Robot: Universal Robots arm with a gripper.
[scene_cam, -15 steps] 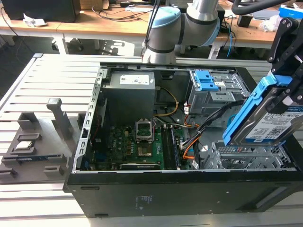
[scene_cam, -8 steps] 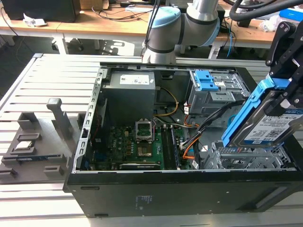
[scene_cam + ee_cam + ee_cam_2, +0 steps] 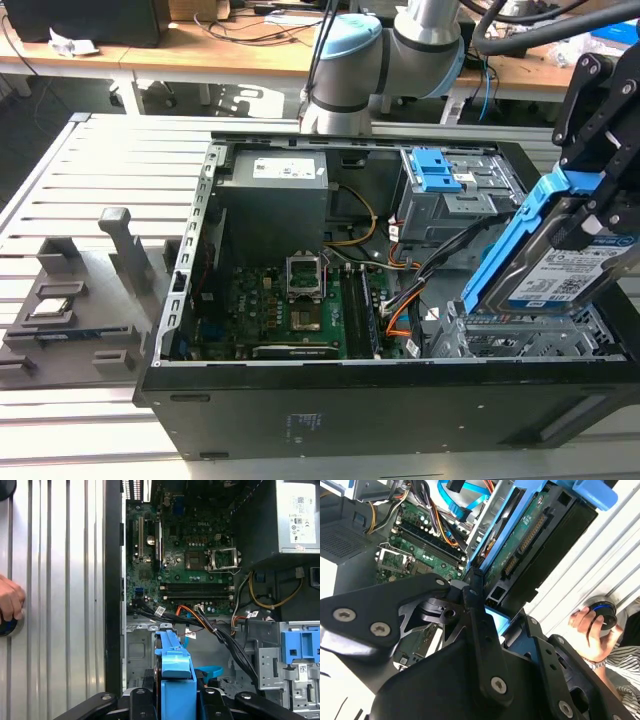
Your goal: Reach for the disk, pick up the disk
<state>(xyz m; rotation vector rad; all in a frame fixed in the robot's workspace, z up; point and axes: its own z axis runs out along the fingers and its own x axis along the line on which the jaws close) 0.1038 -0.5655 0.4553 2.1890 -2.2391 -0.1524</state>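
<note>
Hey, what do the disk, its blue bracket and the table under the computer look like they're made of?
Disk: likely metal body, silver edges, with a glossy white-and-blue paper label.
Bracket: probably moulded plastic, uniform bright blue, slight sheen.
Table: looks like aluminium, matte silver-grey with long parallel slots.

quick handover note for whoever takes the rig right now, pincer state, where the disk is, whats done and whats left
Pincer: shut on the disk, gripping it by its upper end; its black linkage is in both wrist views.
Disk: tilted, held above the drive cage at the exterior view's right end of the open computer case, its lower end at or just inside the cage top. Its blue bracket faces the first wrist view.
Done: reach and grasp.
Left: lifting the disk fully clear of the cage.
Note: a person's hand is on the slatted table beside the case.
</note>
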